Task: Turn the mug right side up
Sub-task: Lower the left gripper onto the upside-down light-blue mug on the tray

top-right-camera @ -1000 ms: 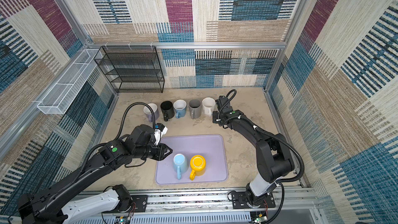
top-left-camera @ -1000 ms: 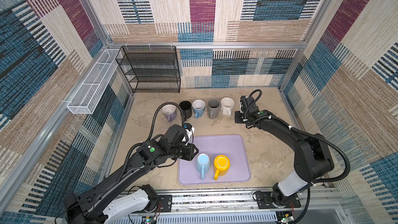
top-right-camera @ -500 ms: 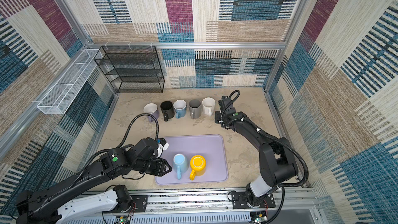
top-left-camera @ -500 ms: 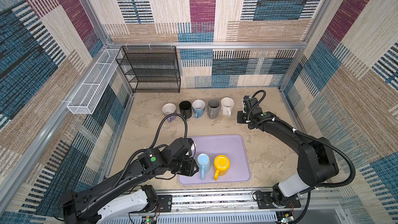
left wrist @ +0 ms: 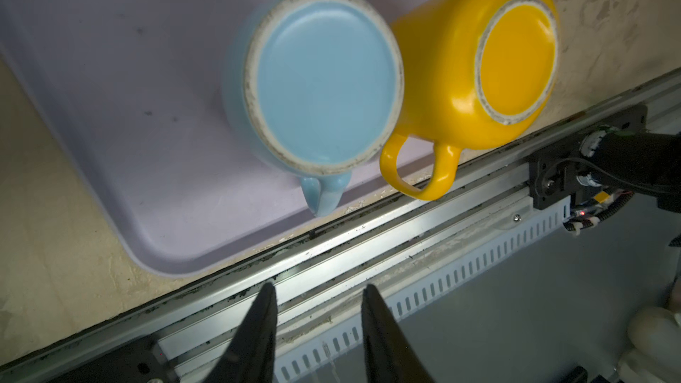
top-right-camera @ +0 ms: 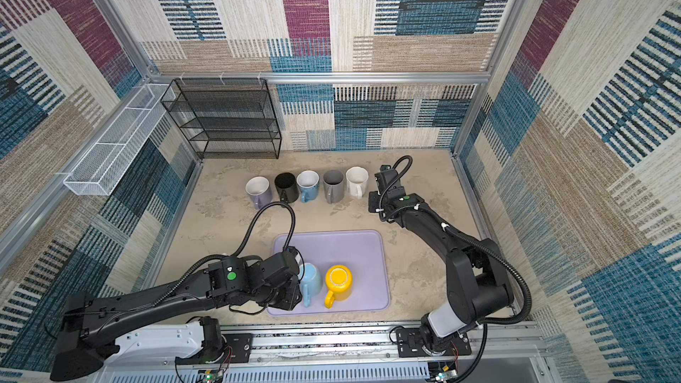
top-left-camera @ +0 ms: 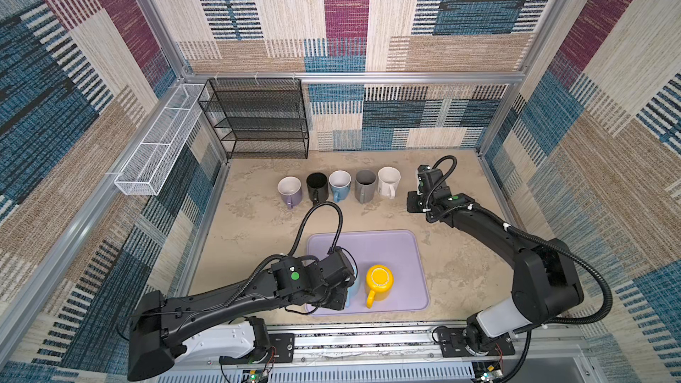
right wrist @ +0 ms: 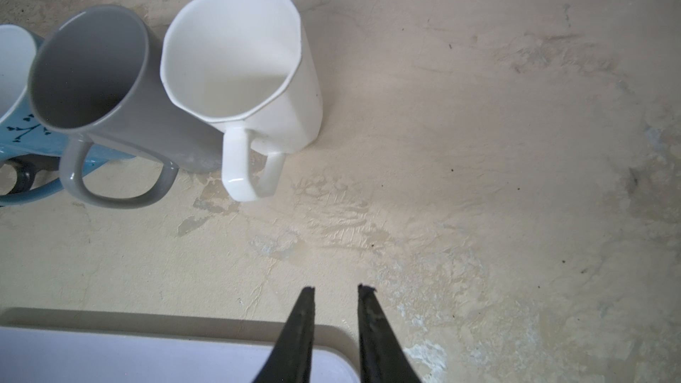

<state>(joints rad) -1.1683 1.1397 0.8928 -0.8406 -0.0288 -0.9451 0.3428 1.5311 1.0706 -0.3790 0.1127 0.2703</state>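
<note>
The blue mug (top-right-camera: 311, 278) stands upside down on the tray (top-right-camera: 331, 245), in its front left part, base up and handle toward the front rail (left wrist: 368, 237). In a top view the left wrist covers most of it. Just beside it on the right is a yellow mug (top-right-camera: 338, 281), also upside down, its handle toward the rail as well. Whether the two touch I cannot tell.

The left arm lies low and stretched from its base at the front left, with the wrist over the tray's left front edge. The left gripper (left wrist: 318, 287) is right by the blue mug. Its fingers (left wrist: 261, 326) stand moderately apart and hold nothing. In the left wrist view their tips show against the rail, short of the mug's handle.

The right arm rises from its base at the front right, bends at a high elbow and reaches toward the back. The right gripper (right wrist: 336, 289) hangs over bare bench (top-left-camera: 258, 230), near the tray's back right corner. Its fingers are narrow, with a small gap and nothing between them.

Behind the tray five mugs stand upright in a row, all empty: purple (top-left-camera: 290, 189), black (top-left-camera: 317, 186), patterned (top-left-camera: 339, 185), grey (top-left-camera: 365, 186) and white (top-left-camera: 388, 182), the last nearest the right gripper. A black rack (top-left-camera: 258, 119) stands at the back left, and a white basket (top-left-camera: 158, 145) hangs on the left wall.
</note>
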